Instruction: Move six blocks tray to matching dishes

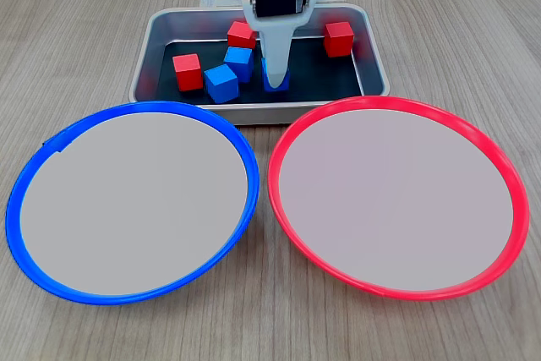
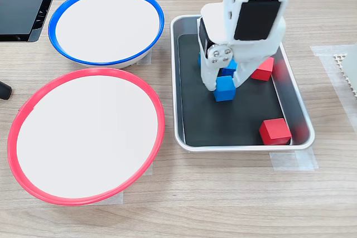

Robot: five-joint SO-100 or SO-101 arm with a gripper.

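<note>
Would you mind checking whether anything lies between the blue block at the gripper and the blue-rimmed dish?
Only the tray wall does. The gripper is down at the blue block inside the tray, and the blue-rimmed dish sits just beyond that wall, so the block must be lifted over it.

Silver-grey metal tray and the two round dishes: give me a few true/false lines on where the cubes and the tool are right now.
1. Both round dishes, the blue-rimmed dish and the red-rimmed dish, hold no cubes. True.
2. The tool is over the red-rimmed dish. False: it reaches down inside the silver-grey metal tray, at a small blue cube.
3. Three small red cubes lie in the tray. True: one sits alone near a corner.
4. The blue cube at the tool is lifted clear of the tray. False: it looks to rest on the dark tray bottom.
5. The dishes are stacked. False: they sit side by side on the wooden table.
</note>
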